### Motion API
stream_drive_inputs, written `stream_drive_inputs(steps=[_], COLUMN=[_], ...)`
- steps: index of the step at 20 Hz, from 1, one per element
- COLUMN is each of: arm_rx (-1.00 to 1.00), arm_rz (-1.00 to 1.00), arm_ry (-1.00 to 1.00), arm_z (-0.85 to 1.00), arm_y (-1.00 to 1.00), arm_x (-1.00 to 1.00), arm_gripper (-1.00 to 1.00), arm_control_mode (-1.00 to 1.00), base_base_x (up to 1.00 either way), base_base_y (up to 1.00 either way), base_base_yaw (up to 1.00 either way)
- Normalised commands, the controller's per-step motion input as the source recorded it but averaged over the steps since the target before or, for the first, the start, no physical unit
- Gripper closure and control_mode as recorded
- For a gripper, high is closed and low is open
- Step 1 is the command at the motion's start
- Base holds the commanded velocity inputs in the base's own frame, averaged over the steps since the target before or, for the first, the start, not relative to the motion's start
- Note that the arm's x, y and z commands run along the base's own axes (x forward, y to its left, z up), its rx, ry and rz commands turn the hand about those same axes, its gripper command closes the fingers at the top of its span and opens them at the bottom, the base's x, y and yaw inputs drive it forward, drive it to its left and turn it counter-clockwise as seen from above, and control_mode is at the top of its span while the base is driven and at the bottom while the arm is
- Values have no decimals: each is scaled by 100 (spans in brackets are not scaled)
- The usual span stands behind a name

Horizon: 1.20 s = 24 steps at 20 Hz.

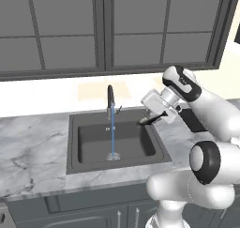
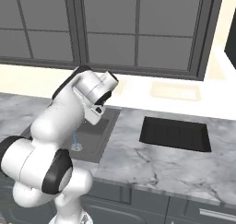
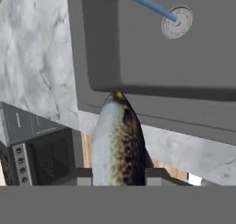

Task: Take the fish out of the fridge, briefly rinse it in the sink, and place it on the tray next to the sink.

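- Left base view: no brand, label or writing can be read on any surface.
- Left base view: the dark grey rectangular sink basin [image 1: 89, 145] sunk in the grey marbled countertop [image 1: 33, 152] holds a thin blue stream of water [image 1: 112, 138] that falls from the slim dark curved faucet [image 1: 110, 100] onto the round drain [image 1: 112, 156]; nothing else lies in the basin.
- Left base view: the white arm's two-finger gripper [image 1: 149, 119] sits over the basin's right rim, with a thin dark shape pointing left from it over the basin edge.
- Left base view: a dark grey framed window with grey panes is set in the far wall.
- Right base view: the flat black rectangular tray [image 2: 175, 133] lies on the marbled countertop to the right of the sink, well apart from the arm, with nothing on it.
- Right base view: the sink is mostly behind the arm; the blue stream and drain show near its middle.
- Hand view: the gripper [image 3: 119, 174] is closed on a silvery fish with a brown speckled back [image 3: 117, 142], clamped between the two dark fingertips [image 3: 159, 174], its pointed end reaching toward the sink wall.
- Hand view: the fish overlaps the basin's rim; the blue stream meets the drain in the basin beyond it, apart from the fish.
- Hand view: a grey appliance with small knobs [image 3: 32, 149] stands at the lower left.
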Motion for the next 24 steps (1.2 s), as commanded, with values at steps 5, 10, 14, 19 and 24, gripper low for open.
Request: stream_drive_inputs(steps=[5, 10, 14, 19, 24], arm_rx=[4, 11, 14, 10, 4], arm_rz=[15, 6, 3, 2, 1], arm_ry=[3, 0, -8, -9, -6], arm_z=[-51, -12, -13, -12, -20], arm_y=[45, 3, 0, 5, 34], arm_x=[35, 21, 27, 31, 28], arm_gripper=[100, 100, 100, 100, 100], arm_control_mode=[-100, -100, -100, -100, -100], base_base_x=[0, 0, 0, 0, 0], base_base_y=[0, 0, 0, 0, 0], base_base_yaw=[0, 0, 0, 0, 0])
